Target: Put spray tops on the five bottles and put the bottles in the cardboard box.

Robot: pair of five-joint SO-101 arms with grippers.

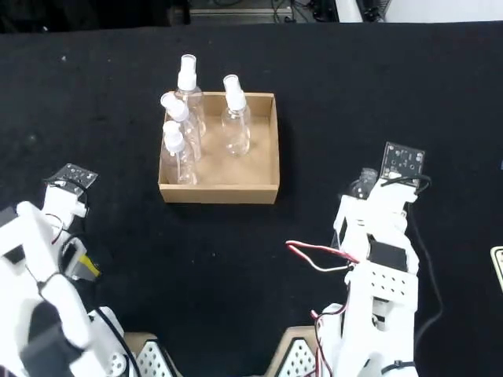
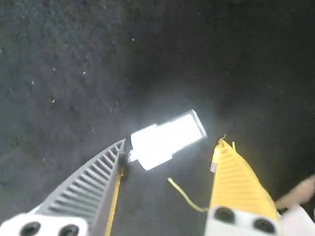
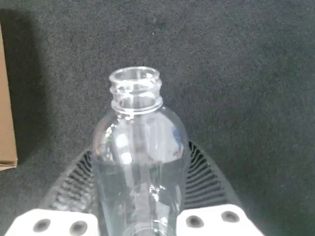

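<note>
A black, felt-like cloth (image 1: 393,78) covers the whole table, flecked here and there with pale lint, which shows up close in the left wrist view (image 2: 74,59). Beyond its far edge lie dark cables (image 1: 283,8) and a white surface (image 1: 440,8). A pale object (image 1: 497,267) sits at the table's right edge.

High view overhead above table (image 1: 393,78), wrist views close, left seemingly downward, right sharing cardboard box (image 1: 220,192) edge.
</note>
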